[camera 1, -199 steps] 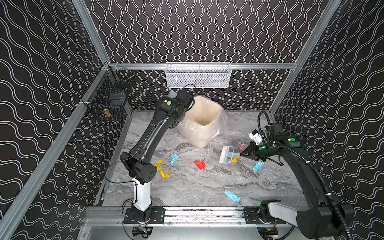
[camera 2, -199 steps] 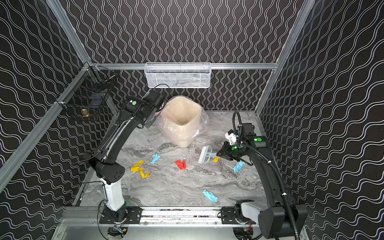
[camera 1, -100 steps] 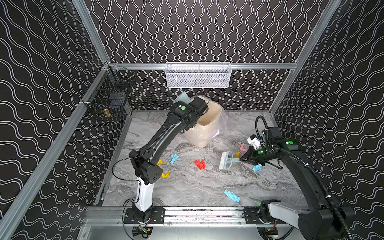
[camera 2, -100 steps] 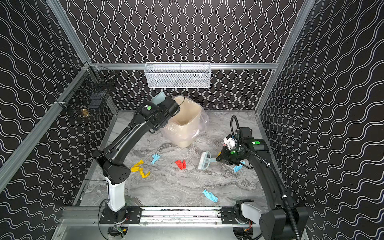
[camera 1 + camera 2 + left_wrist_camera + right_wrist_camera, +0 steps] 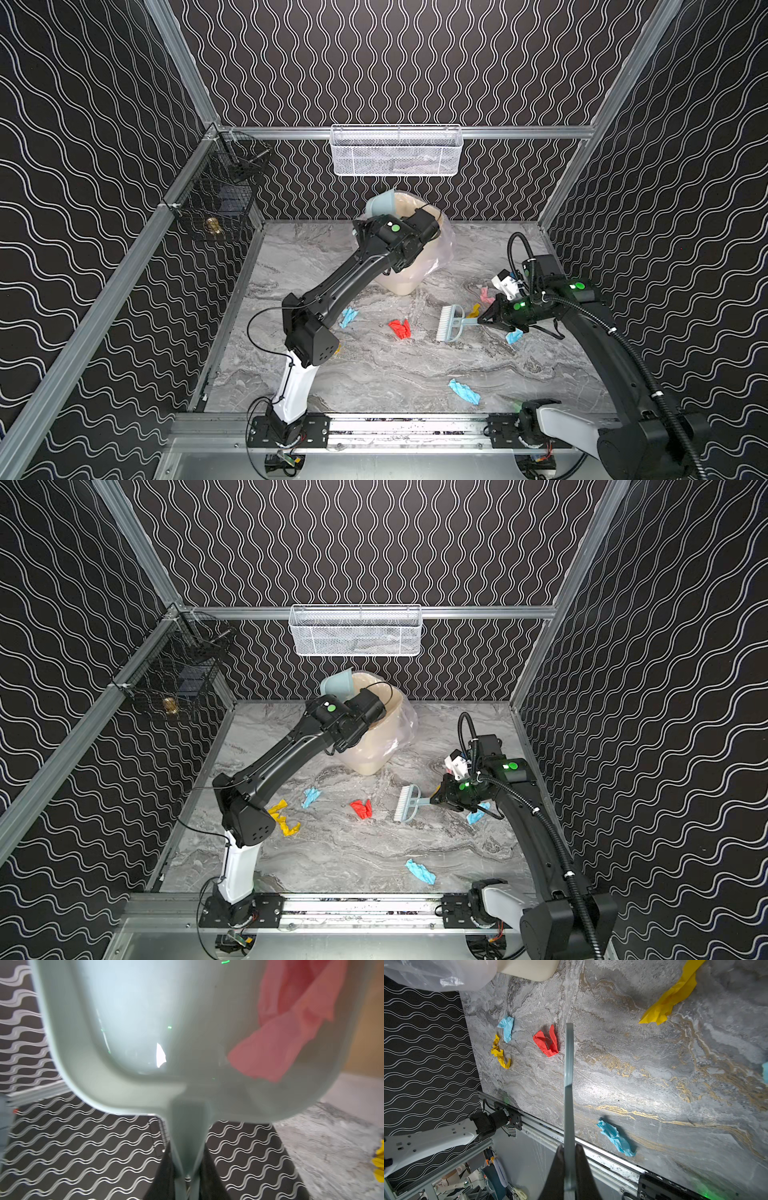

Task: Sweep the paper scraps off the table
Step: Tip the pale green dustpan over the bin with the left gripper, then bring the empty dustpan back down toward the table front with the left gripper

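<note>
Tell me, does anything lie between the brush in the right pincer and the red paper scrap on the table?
Nothing visible does. In both top views the brush, gripped by its handle in the right pincer, faces the red scrap with only bare table between them.

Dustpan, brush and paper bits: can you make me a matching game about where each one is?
Things
1. dustpan
2. brush
3. red scrap
4. pink scrap in the left wrist view

Places
a. lying loose on the table
b. inside the dustpan
c. lifted up at the top of the bin
d. handle pinched in the right arm's jaws

Pairs: 1-c, 2-d, 3-a, 4-b
</note>
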Controlling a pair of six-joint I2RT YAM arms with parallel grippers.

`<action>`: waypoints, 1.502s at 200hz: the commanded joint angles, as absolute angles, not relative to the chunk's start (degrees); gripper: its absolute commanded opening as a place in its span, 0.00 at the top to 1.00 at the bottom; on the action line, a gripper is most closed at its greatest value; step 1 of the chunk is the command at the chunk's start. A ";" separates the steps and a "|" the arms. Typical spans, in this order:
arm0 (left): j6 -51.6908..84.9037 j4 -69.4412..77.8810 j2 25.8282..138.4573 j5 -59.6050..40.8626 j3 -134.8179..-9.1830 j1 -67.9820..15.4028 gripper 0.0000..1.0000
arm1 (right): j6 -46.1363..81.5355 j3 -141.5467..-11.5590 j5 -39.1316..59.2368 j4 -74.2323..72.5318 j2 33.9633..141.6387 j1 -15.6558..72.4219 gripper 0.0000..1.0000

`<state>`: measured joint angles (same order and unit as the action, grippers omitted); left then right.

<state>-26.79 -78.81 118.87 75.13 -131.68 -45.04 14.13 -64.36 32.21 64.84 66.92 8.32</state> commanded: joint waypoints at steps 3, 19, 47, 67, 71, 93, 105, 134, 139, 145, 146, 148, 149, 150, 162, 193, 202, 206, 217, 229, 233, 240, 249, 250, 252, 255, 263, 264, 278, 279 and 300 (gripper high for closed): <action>-32.21 -75.44 118.03 78.78 -132.17 -45.36 1.00 | 14.15 -64.26 32.68 64.87 66.35 8.52 1.00; -32.53 -74.91 117.23 79.39 -130.27 -45.54 1.00 | 14.20 -64.34 32.58 64.69 66.27 8.53 1.00; -33.63 -74.11 116.67 79.36 -129.85 -45.80 1.00 | 14.23 -64.40 32.43 64.52 66.17 8.61 1.00; -34.05 -73.70 116.41 79.10 -129.58 -45.88 1.00 | 14.24 -64.42 32.40 64.42 66.31 8.61 1.00; -34.02 -73.59 116.33 79.15 -129.39 -45.89 1.00 | 14.24 -64.47 32.44 64.42 66.31 8.68 1.00; -33.62 -73.65 115.68 79.36 -129.31 -45.94 1.00 | 14.41 -64.70 32.47 64.25 66.52 8.70 1.00; -32.87 -73.76 115.25 78.62 -129.66 -45.87 1.00 | 14.46 -64.95 32.45 64.09 66.67 8.70 1.00; -28.94 -74.00 113.64 76.61 -130.79 -46.18 1.00 | 14.72 -65.36 31.97 64.01 66.71 8.69 1.00; -27.99 -74.05 113.33 75.99 -130.95 -46.42 1.00 | 14.76 -65.50 31.84 64.05 66.71 8.61 1.00; -26.86 -74.16 112.78 75.33 -131.13 -46.84 1.00 | 14.75 -65.71 31.45 64.20 66.67 8.61 1.00; -26.66 -74.17 112.68 75.24 -131.18 -46.88 1.00 | 14.76 -65.72 31.37 64.22 66.64 8.61 1.00; -26.33 -74.18 112.50 75.08 -131.14 -47.05 1.00 | 14.76 -65.83 31.22 64.24 66.63 8.61 1.00; -26.13 -74.18 112.41 74.98 -131.14 -47.13 1.00 | 14.76 -65.87 31.17 64.29 66.62 8.61 1.00; -25.98 -74.18 112.28 74.89 -131.18 -47.21 1.00 | 14.72 -65.94 31.10 64.31 66.62 8.61 1.00; -22.89 -75.24 111.39 73.23 -131.68 -48.09 1.00 | 15.14 -66.19 30.31 64.43 66.30 8.55 1.00; -9.46 -85.31 110.89 64.28 -135.92 -50.54 1.00 | 17.36 -65.48 27.72 65.14 64.21 8.35 1.00; -5.97 -87.51 110.43 61.83 -135.56 -51.44 1.00 | 17.99 -65.26 26.08 66.33 63.50 8.27 1.00; -4.30 -88.61 110.23 60.54 -135.34 -51.86 1.00 | 18.36 -65.21 25.40 66.90 63.15 8.22 1.00; -0.35 -90.94 109.36 57.87 -133.81 -52.92 1.00 | 19.17 -65.15 22.86 68.64 62.36 8.17 1.00; 3.82 -93.49 108.43 55.23 -131.83 -53.88 1.00 | 20.19 -65.09 19.82 71.00 61.47 8.15 1.00; 5.23 -94.26 108.18 54.20 -131.20 -54.20 1.00 | 20.39 -64.98 18.77 71.80 61.21 8.17 1.00; 7.44 -95.64 107.79 52.27 -130.29 -55.05 1.00 | 20.82 -64.85 17.15 73.06 60.71 8.16 1.00; 9.23 -96.20 106.95 50.47 -128.03 -56.64 1.00 | 21.39 -64.45 15.19 74.68 59.89 8.12 1.00; 9.32 -96.18 106.73 50.33 -127.61 -56.80 1.00 | 21.50 -64.35 14.93 74.87 59.78 8.15 1.00; 9.67 -96.16 106.40 49.94 -126.78 -57.24 1.00 | 21.61 -64.23 14.52 75.23 59.66 8.17 1.00; 10.09 -96.15 105.90 49.41 -125.26 -57.89 1.00 | 21.88 -64.10 13.91 75.74 59.41 8.17 1.00; 11.60 -96.07 104.66 47.68 -122.60 -59.29 1.00 | 22.18 -63.98 12.71 77.01 58.63 8.16 1.00; 11.78 -96.07 104.58 47.35 -122.25 -59.48 1.00 | 22.16 -63.98 12.55 77.22 58.58 8.16 1.00; 14.03 -95.62 102.66 42.89 -118.23 -61.88 1.00 | 22.71 -64.20 10.29 79.55 57.47 8.15 1.00; 14.18 -95.54 102.53 42.54 -117.78 -62.10 1.00 | 22.69 -64.31 10.15 79.63 57.43 8.12 1.00; 16.85 -91.97 99.59 35.15 -109.73 -66.77 1.00 | 22.60 -65.63 7.02 83.10 56.82 8.15 1.00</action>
<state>10.24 -91.90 102.15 45.80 -116.20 -62.98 21.65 -64.42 12.80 76.79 57.43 8.12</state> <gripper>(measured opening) 0.164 0.092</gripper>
